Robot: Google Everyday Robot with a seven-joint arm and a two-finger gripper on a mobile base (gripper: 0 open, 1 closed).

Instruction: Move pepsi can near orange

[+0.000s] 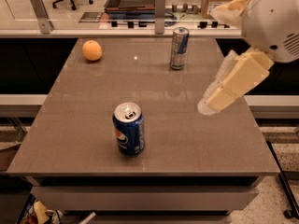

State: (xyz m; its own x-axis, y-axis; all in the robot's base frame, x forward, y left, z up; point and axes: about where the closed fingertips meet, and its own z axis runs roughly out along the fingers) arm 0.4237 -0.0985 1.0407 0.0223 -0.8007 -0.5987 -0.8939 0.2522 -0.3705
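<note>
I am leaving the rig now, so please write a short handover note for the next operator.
Cream claw: over the right edge of the grey table, carrying nothing.
Short dark-blue pepsi can: upright, front centre.
Small round orange fruit: far left corner.
Tall slim silver-and-blue can: far side, right of centre.
Done: nothing yet.
Left: grasp the pepsi can, set it near the orange.
</note>
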